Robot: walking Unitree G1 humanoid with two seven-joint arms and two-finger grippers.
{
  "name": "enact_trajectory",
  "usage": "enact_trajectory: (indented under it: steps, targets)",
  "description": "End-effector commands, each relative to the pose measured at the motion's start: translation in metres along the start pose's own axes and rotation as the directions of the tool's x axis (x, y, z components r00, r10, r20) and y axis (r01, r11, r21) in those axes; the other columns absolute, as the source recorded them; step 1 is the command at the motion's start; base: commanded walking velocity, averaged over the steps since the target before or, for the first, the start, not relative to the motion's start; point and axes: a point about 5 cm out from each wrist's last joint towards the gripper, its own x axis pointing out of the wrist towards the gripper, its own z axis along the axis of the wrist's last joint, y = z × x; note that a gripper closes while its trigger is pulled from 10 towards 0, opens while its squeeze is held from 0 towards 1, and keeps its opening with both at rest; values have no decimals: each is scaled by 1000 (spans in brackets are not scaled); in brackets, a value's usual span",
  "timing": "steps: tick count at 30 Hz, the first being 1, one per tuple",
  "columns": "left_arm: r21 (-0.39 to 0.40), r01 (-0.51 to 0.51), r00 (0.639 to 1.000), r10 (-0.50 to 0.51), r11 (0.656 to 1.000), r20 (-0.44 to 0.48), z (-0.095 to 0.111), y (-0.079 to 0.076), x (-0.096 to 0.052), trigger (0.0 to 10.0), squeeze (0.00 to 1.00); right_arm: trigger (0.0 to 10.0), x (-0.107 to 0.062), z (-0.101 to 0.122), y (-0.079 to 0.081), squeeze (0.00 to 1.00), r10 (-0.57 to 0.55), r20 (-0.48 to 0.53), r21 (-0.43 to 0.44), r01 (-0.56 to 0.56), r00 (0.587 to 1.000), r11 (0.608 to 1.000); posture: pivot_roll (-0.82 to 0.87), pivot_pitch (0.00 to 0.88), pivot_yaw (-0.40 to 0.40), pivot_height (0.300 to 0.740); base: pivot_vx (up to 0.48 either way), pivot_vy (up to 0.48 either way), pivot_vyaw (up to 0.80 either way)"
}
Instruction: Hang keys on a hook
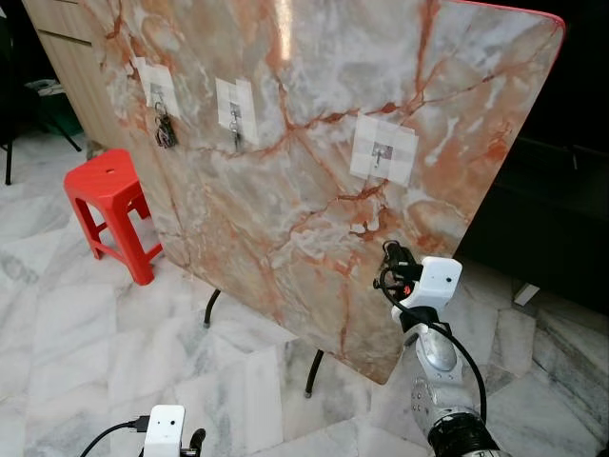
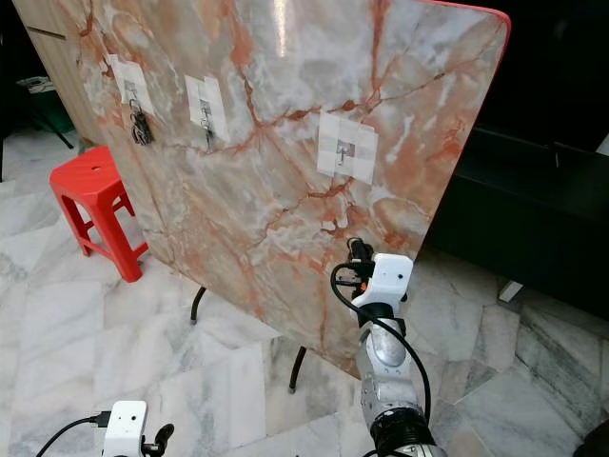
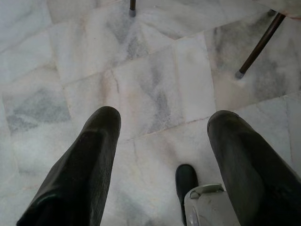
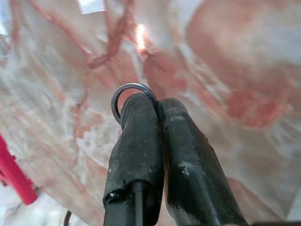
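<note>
Floor: pale grey-veined marble tiles run under everything.
Tabletop: a marble-patterned tabletop with orange veins stands tipped up on its side like a wall, its dark legs touching the floor.
Hooks: three adhesive hooks sit in a row on white patches across the tabletop face, far left to right.
Left hook: the left hook already carries a dark bunch of keys.
Middle hook: the middle hook has something small and dark hanging from it; what it is cannot be told.
Right hook: the right hook is bare metal on its patch.
Right claw: the right claw is raised near the tabletop face, below the right hook and well apart from it, its two black fingers pressed together on a metal key ring.
Key ring: a grey loop sticks out past the fingertips, just in front of the marbled surface.
Left claw: the left claw hangs low over the floor, fingers spread with nothing between them.
Stool: a red plastic stool stands on the floor at the left, beside the tabletop.
</note>
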Motion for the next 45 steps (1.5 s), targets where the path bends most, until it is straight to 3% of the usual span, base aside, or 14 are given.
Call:
enact_trajectory:
  steps: [1, 21, 32, 45]
  targets:
    - [11, 1, 999, 0, 1000, -34, -4, 3, -1, 10000, 0, 10000, 7, 12, 9, 0, 48, 37, 0, -48, 998, 999, 12, 16, -43, 732, 0, 0, 0]
    - [12, -2, 999, 2, 1000, -36, -3, -1, 0, 10000, 0, 10000, 7, 13, 13, 0, 88, -1, -35, -88, 996, 995, 6, 26, -49, 732, 0, 0, 0]
    - [30, 3, 999, -2, 1000, -34, -3, -5, 1, 10000, 0, 10000, 6, 13, 13, 0, 90, -4, -36, -90, 996, 995, 6, 19, -47, 732, 44, -370, 0]
    - [29, -4, 999, 5, 1000, -34, -4, -3, 0, 10000, 0, 10000, 6, 15, 17, 0, 114, -2, -33, -114, 993, 993, 6, 0, -48, 732, 0, 0, 0]
